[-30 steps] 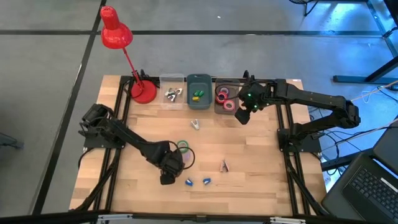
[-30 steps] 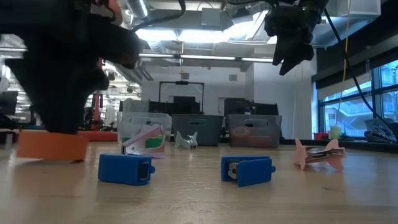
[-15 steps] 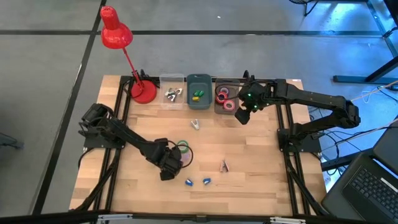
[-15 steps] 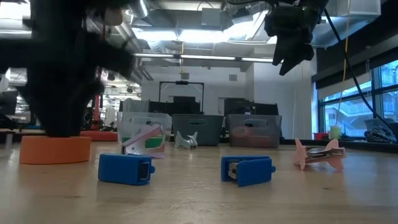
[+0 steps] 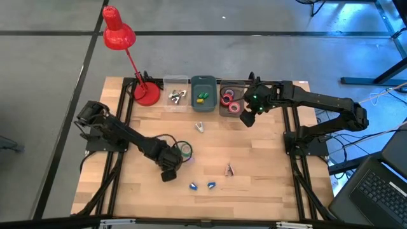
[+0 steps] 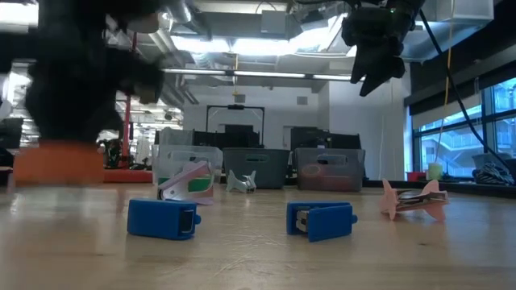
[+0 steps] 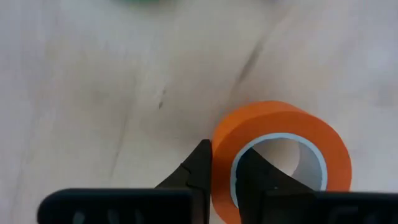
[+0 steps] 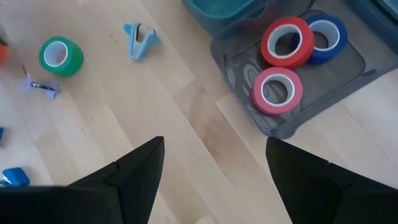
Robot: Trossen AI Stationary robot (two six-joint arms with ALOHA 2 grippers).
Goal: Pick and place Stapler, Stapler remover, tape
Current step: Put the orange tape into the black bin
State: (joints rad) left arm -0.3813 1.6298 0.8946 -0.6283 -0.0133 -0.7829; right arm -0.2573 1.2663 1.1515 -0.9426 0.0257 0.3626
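Our left gripper (image 7: 221, 171) is clenched on the wall of an orange tape (image 7: 280, 152). A green tape (image 5: 184, 149), 2 staplers (image 6: 164, 217) and removers wait. 3 tapes (image 8: 287, 42) sit binned under our released right gripper (image 5: 251, 117).

A bright orange tape roll with a pale blue-white core (image 7: 280, 152) is held just above pale wood-grain table (image 7: 93, 93), beside a green tape roll with white core (image 8: 61, 56).
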